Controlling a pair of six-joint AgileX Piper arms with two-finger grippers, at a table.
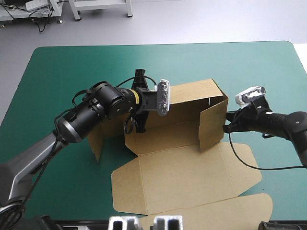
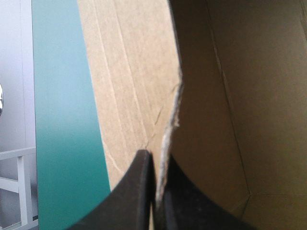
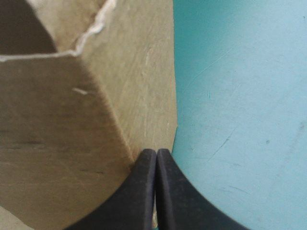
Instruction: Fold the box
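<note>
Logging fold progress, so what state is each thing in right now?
box: partly folded, open on top.
walls: far one and right end one raised.
lid: lying flat, toward the near edge.
left gripper: shut on the box, pinching a wall edge.
right gripper: shut on nothing, at the right end wall.

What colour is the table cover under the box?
The cover is plain teal-green, best in the high view.
</note>
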